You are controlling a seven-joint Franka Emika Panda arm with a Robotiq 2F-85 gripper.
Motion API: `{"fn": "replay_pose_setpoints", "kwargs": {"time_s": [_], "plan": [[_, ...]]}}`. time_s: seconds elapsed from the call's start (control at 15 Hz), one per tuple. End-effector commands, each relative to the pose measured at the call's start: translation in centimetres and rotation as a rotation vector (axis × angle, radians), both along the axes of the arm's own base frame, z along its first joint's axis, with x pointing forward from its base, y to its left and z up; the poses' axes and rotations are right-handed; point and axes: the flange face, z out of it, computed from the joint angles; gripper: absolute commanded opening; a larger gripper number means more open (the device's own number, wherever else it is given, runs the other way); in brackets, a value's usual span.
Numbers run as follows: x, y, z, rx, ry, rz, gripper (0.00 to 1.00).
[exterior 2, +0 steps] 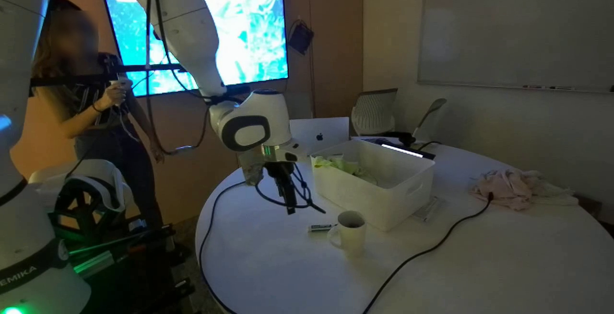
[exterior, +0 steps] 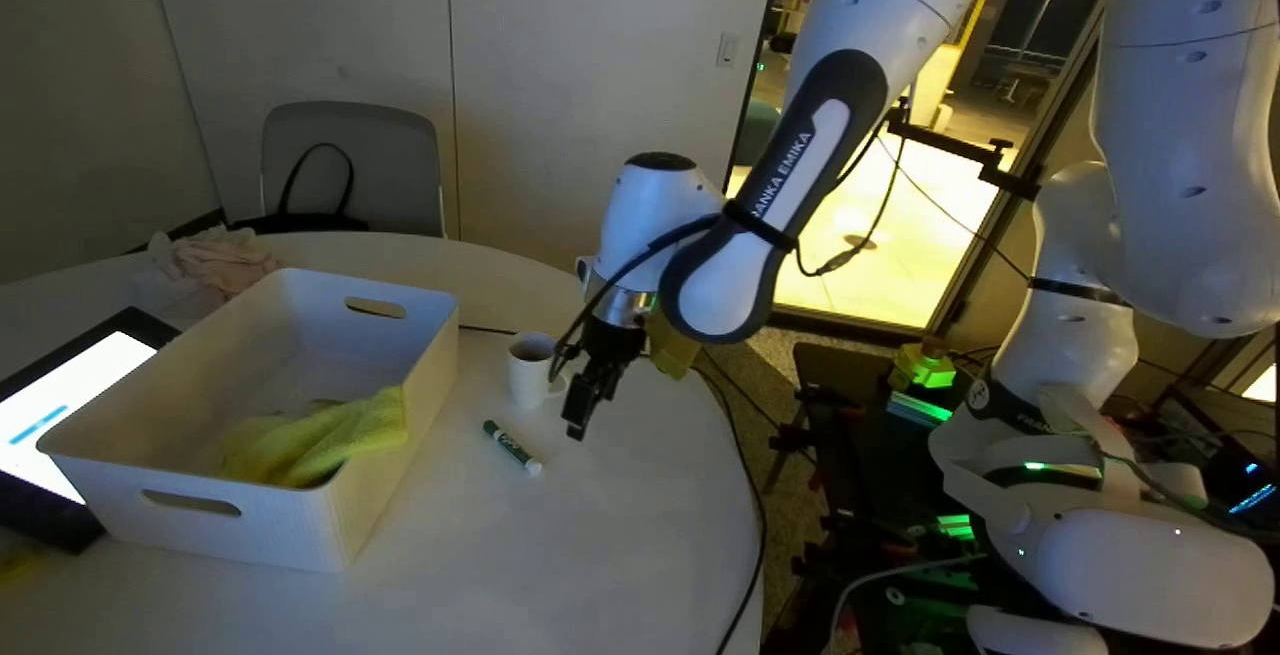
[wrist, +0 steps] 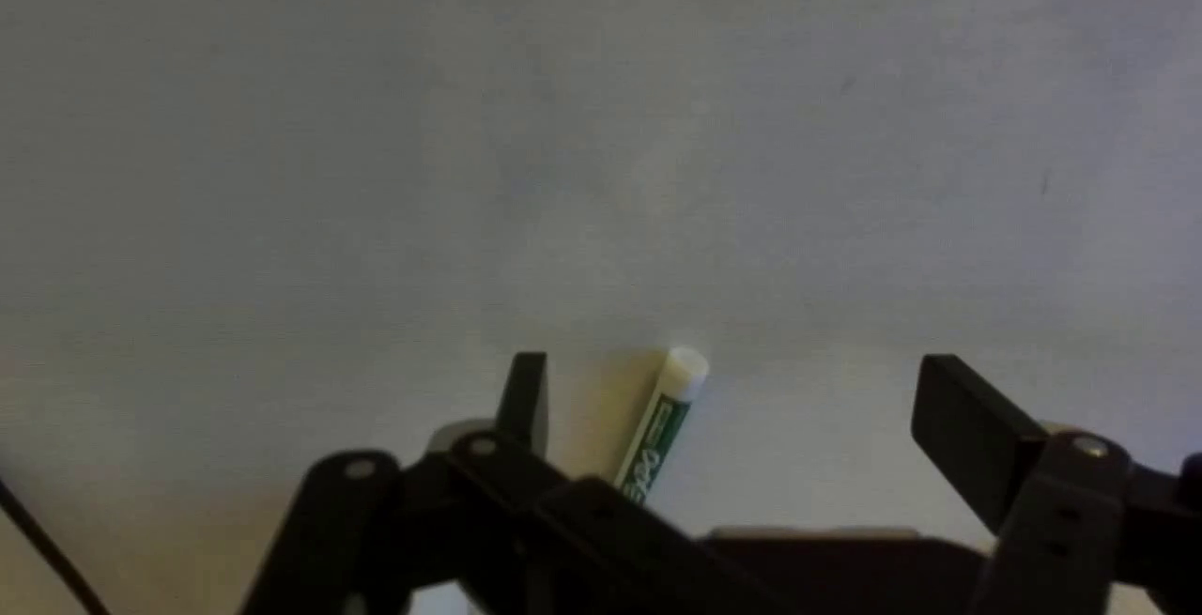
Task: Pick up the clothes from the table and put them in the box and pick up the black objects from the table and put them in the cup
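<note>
While hovering above the white table [exterior: 560, 560], near the box [exterior: 250, 532] with yellow-green cloth [exterior: 330, 440] inside, holds nothing in the wide-spread gripper [wrist: 737, 399]; might knock over the cup [exterior: 526, 380] (just beside a green marker [exterior: 513, 448]) if lowered askew.

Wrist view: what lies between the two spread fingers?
A marker with a green label and white end shows between the fingers in the wrist view, lying on the table below them; part of it is hidden.
</note>
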Motion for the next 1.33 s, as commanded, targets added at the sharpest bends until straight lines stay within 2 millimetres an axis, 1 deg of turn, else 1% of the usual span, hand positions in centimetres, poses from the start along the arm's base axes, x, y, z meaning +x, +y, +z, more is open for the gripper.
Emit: {"fn": "replay_pose_setpoints", "kwargs": {"time_s": [0.0, 0.07, 0.2, 0.67, 0.8, 1.0, 1.13, 1.27], "plan": [[5.8, -0.2, -1.2, -0.003, -0.025, 0.028, 1.00], [6.6, -0.1, -1.3, 0.005, -0.024, 0.034, 1.00], [7.2, 0.6, -2.1, 0.006, 0.010, 0.053, 1.00], [6.7, 4.4, -3.4, -0.001, 0.139, 0.156, 1.00], [7.0, 5.6, -4.0, -0.017, 0.144, 0.176, 1.00], [7.9, 7.0, -4.9, -0.018, 0.141, 0.196, 1.00], [8.6, 7.6, -5.4, -0.020, 0.127, 0.201, 1.00], [9.2, 7.6, -6.0, -0.026, 0.119, 0.195, 1.00]]}}
